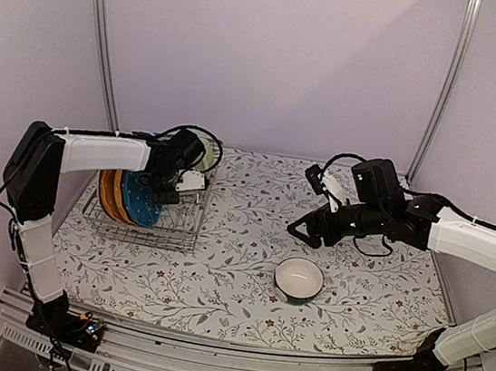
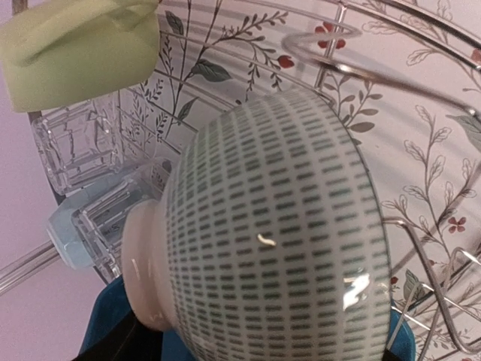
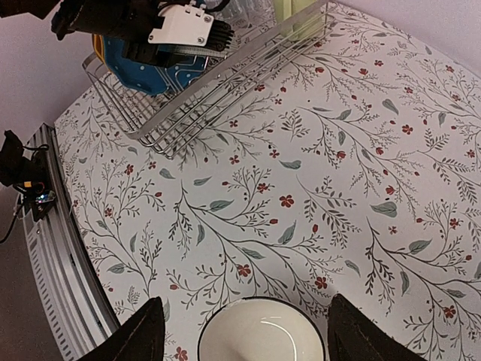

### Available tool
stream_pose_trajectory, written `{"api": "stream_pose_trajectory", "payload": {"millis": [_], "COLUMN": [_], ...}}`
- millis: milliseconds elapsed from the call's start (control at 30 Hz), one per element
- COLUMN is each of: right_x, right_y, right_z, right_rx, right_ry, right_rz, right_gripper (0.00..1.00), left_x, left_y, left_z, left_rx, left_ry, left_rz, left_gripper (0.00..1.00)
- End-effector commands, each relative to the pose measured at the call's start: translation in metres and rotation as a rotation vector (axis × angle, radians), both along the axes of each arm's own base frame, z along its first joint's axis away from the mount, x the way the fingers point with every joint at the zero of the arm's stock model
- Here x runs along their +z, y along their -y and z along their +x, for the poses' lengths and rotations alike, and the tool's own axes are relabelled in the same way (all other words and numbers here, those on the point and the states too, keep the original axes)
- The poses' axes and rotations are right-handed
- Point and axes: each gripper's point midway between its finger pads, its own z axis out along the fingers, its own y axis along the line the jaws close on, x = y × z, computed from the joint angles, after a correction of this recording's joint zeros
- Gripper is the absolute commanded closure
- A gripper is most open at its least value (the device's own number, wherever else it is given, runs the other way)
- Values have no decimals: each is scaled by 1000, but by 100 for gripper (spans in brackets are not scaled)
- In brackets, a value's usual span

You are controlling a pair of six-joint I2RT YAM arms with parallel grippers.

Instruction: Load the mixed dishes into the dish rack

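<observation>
Top external: bent across dish rack [image 1: 142, 226], left gripper [image 1: 172, 192] at dashed bowl [image 2: 278, 241] lying sideways inside; grip not discernible. Right gripper [image 3: 244, 301] spread wide, well clear of teal bowl [image 3: 259, 338] on table [image 3: 301, 203].

robot test booth: aluminium frame posts [image 1: 103, 38], plain lilac walls [image 1: 275, 52], floral tablecloth [image 1: 237, 266].

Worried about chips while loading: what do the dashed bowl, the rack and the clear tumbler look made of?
Dashed bowl: looks like glazed ceramic, glossy, with bright reflections and a plain cream foot. Rack: shiny silver metal wire, thin bent rods. Tumbler: clear and faceted; glass or hard plastic, the look leaves it open.
</observation>
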Motion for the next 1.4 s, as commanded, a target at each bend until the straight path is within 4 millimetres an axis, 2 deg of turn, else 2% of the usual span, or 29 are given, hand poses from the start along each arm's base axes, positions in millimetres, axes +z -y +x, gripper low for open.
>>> {"api": "stream_pose_trajectory", "payload": {"millis": [0,67,233,533,800,1033,1200,1333,1367], "right_x": [3,3,0,-1,-6,-29,-55,-83,-91], "right_y": [3,3,3,4,7,27,50,60,62], "right_z": [-3,-3,-3,-2,2,5,0,-15,-20], "right_rx": [-9,-8,-11,-18,-48,-142,-229,-243,-242], "right_ry": [11,11,6,4,-6,-57,-130,-245,-273], "right_rz": [9,8,3,0,-19,-114,-228,-298,-312], "right_gripper": [27,27,27,27,27,27,27,27,27], "left_x": [4,6,11,23,38,51,83,126,138], "left_y": [-11,-10,-10,-7,-6,-6,10,24,26], "left_z": [-11,-11,-11,-14,-30,-52,-56,-51,-50], "left_rx": [19,21,24,17,24,60,55,54,61], "left_ry": [-20,-15,-1,19,19,8,80,208,240], "left_rz": [63,54,48,37,35,-54,-236,-386,-430], "left_gripper": [47,46,31,26,24,23,18,2,0]}}
